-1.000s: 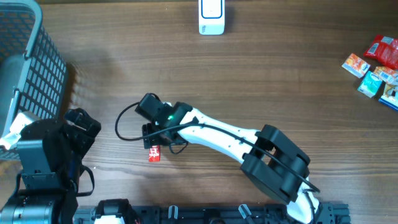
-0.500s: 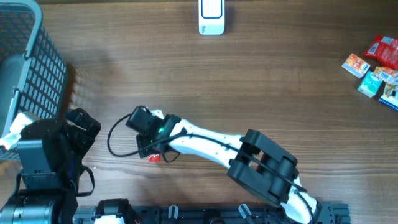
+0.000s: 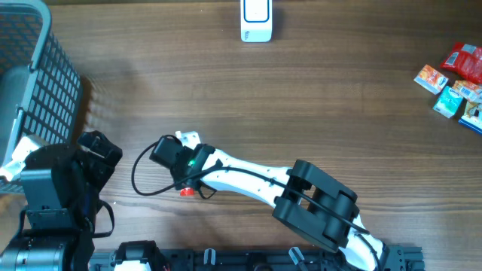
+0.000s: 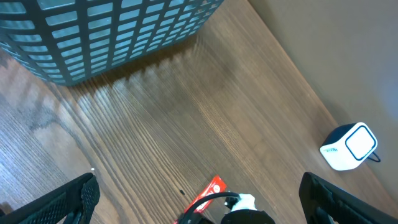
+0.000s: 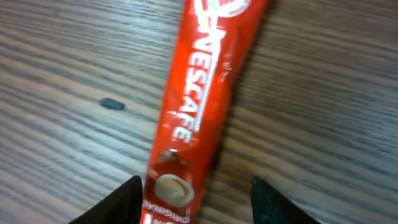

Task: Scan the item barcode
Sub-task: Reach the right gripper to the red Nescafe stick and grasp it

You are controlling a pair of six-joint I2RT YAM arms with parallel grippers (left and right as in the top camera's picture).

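The item is a red Nescafe sachet (image 5: 199,93) lying flat on the wooden table; no barcode shows on its upper face. My right gripper (image 5: 198,202) is low over it, one finger on each side of the sachet's lower end. The left finger (image 5: 121,202) is at the sachet's edge, while the right finger (image 5: 277,202) stands apart from it, so the gripper is open. From overhead only the sachet's red tip (image 3: 185,191) shows under the right gripper (image 3: 181,181). My left gripper (image 4: 202,205) is wide open with nothing in it. The white scanner (image 3: 257,20) stands at the far edge.
A grey mesh basket (image 3: 34,75) stands at the far left, close to the left arm (image 3: 56,188). Several small colourful packets (image 3: 456,79) lie at the far right. The right arm's black cable (image 3: 143,177) loops out to the left of its wrist.
The right gripper has moved down toward the table, covering more of the sachet, and its fingers have come closer together. The left arm has not moved.
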